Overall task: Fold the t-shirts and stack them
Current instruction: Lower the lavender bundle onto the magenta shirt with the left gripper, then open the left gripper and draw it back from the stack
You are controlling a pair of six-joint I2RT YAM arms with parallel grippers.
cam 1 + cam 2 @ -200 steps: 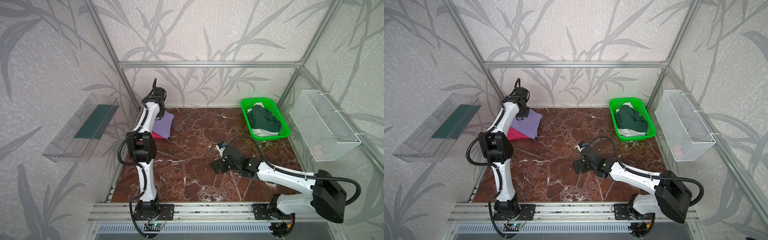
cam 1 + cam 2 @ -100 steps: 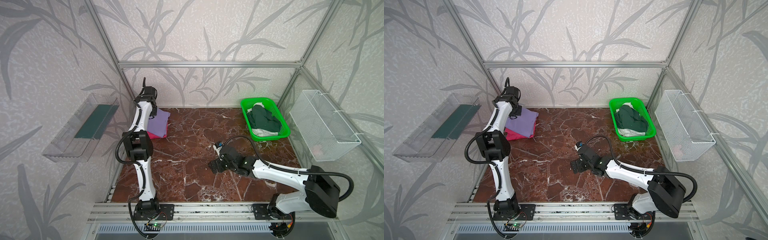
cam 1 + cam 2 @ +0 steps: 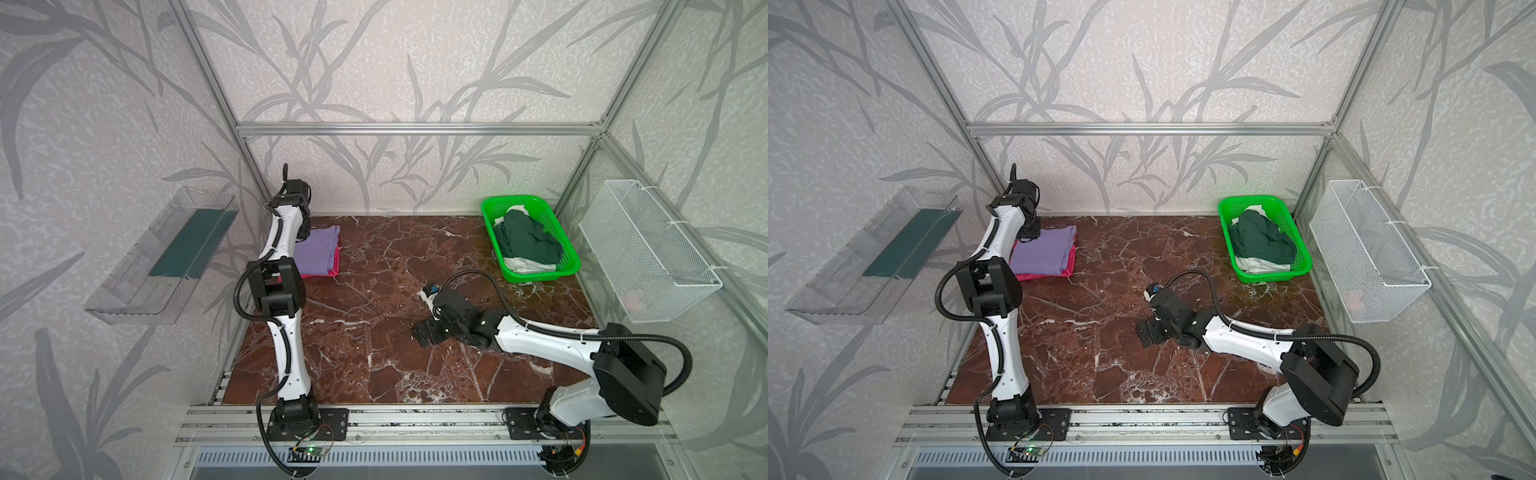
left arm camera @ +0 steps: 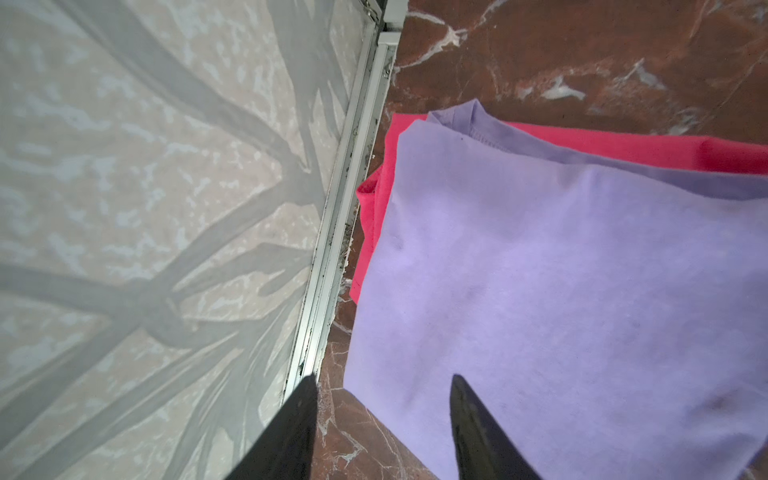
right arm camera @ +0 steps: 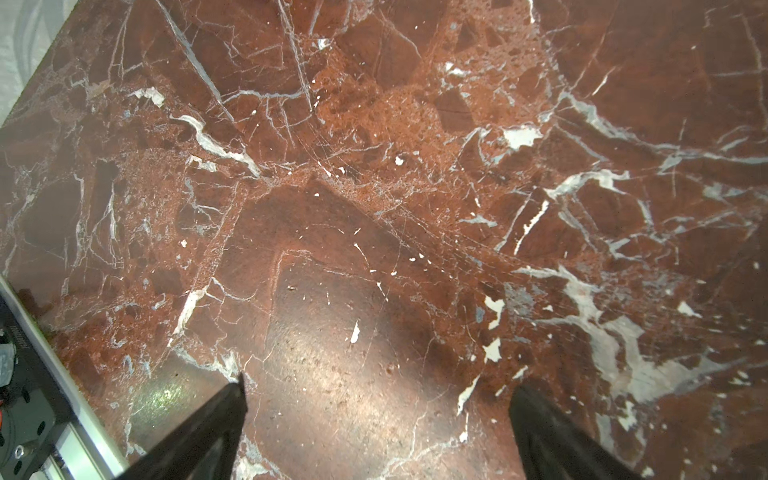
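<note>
Leaf-patterned walls point(image 3: 415, 62) enclosed the marble tabletop point(image 3: 374, 291), a green basket point(image 3: 540, 276) held dark green and white garments point(image 3: 528, 243), left gripper point(image 4: 382, 378) and right gripper point(image 5: 376, 384) gaped empty

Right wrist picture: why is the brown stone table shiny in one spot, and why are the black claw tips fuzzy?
Right wrist view: light glares off the red-brown marble tabletop; right wrist view again: the right claw sits too close to the lens, so its open black fingertips blur.

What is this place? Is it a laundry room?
Probably a robot practice booth: left arm and right arm bolted to a metal rail, an aluminium frame, and a green basket of clothes.
</note>
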